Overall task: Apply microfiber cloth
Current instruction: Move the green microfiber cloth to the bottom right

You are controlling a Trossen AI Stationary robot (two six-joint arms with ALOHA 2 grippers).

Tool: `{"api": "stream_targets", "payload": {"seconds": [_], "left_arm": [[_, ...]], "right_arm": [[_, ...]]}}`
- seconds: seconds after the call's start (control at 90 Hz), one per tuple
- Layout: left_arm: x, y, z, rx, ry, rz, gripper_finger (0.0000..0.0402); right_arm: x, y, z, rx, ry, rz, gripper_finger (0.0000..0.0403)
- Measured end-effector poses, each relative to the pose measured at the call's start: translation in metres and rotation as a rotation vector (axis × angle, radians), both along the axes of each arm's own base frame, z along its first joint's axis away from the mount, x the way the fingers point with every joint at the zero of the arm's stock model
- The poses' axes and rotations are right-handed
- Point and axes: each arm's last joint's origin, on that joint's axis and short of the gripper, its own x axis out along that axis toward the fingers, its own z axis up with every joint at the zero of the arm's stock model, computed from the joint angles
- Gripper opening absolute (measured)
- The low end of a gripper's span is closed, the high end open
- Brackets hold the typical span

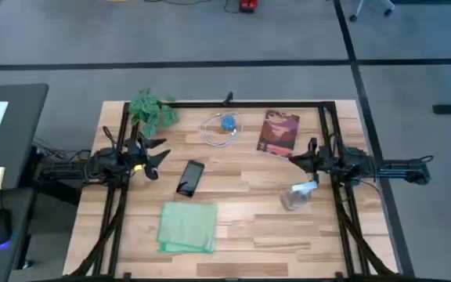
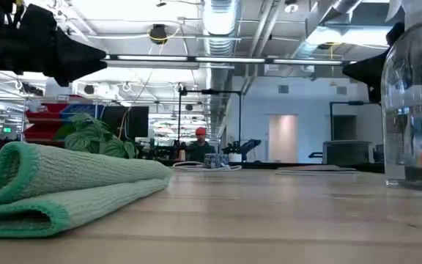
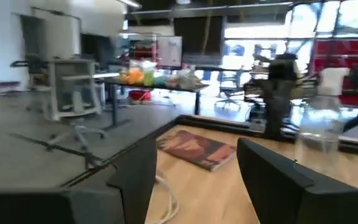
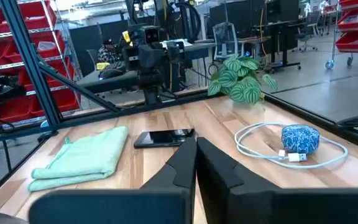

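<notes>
Left gripper [image 1: 159, 159]: above the table's left side, fingers [image 3: 135, 180] spread apart with nothing between them, clear of the wood.
Plant [image 1: 152, 110]: just behind the left gripper, at the table's far left corner.
Cloth [image 1: 187, 227]: folded pale green square lying flat on the table [image 1: 241, 235], nearer the front edge than the left gripper and a little to its right; apart from both grippers. In the low view the cloth [image 2: 57, 187] shows as a soft fold with a darker green hem, resting on the wood.
Phone [image 1: 190, 178]: black, face up, just right of the left gripper and just behind the cloth, not touching it.
Cable [image 1: 219, 131]: white loop, between the two grippers toward the far edge, with a blue ball [image 1: 228, 122] lying inside it.
Book [image 1: 278, 131]: dark red cover, flat, behind and to the left of the right gripper.
Bottle [image 1: 297, 196]: clear spray bottle, just in front of the right gripper and a touch to its left; upright in the low view.
Right gripper [image 1: 297, 158]: above the table's right side, fingers [image 4: 185, 165] pressed together on nothing, pointing toward the left arm; well apart from the cloth.
</notes>
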Motion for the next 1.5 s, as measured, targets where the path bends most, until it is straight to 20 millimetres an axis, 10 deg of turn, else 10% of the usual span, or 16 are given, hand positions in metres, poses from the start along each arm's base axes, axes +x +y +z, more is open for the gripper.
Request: {"api": "stream_targets", "payload": {"seconds": [0.322,0.811,1.2,1.5], "left_arm": [[0.015,-0.009,0.03,0.057,-0.049,-0.191,0.0201],[0.101,-0.037,0.095,-0.468,0.831,-0.13,0.0201],[0.124,-0.13,0.025,-0.359,1.129,-0.424,0.0201],[0.171,-0.141,-0.032,-0.226,1.066,-0.33,0.0201]], "right_arm": [[0.0,0.0,0.0,0.0,0.0,0.0,0.0],[0.0,0.0,0.0,0.0,0.0,0.0,0.0],[0.0,0.0,0.0,0.0,-0.001,0.0,0.0],[0.0,0.0,0.0,0.0,0.0,0.0,0.0]]}}
